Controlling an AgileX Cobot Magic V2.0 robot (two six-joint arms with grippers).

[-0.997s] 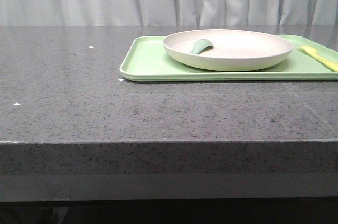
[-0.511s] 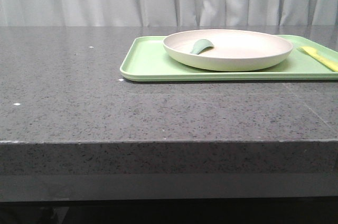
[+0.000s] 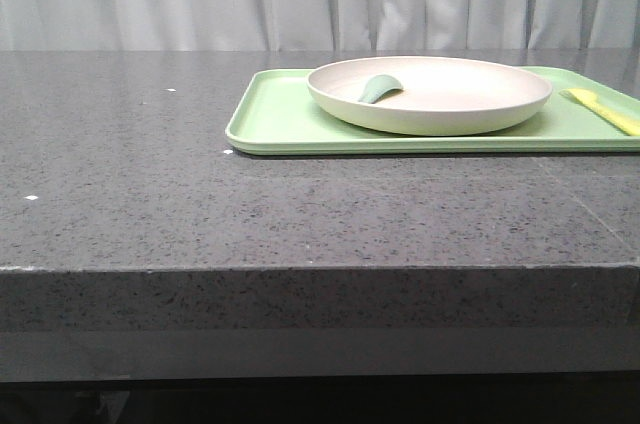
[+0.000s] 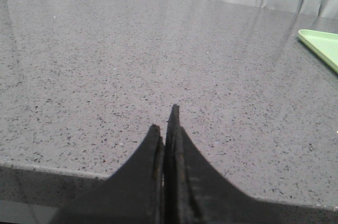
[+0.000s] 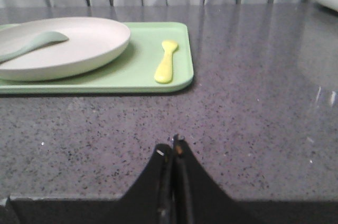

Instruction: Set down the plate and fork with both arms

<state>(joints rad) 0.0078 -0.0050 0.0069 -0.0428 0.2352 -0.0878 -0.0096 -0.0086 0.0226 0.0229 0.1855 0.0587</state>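
Note:
The cream-white plate (image 3: 430, 94) sits on the light-green tray (image 3: 280, 124) at the back right of the table; it also shows in the right wrist view (image 5: 63, 44). The pale-yellow fork (image 3: 605, 110) lies on the tray to the right of the plate, also seen in the right wrist view (image 5: 166, 61). My left gripper (image 4: 165, 123) is shut and empty over the table's near edge, far left of the tray. My right gripper (image 5: 171, 147) is shut and empty, low near the front edge, short of the tray. Neither arm shows in the front view.
A grey-green spoon-like utensil (image 3: 378, 87) rests in the plate, also in the right wrist view (image 5: 31, 44). The tray corner (image 4: 322, 44) shows in the left wrist view. The dark speckled table (image 3: 150, 174) has a grey curtain behind it.
The front view has shifted very slightly; plate, fork and tray stay where they were.

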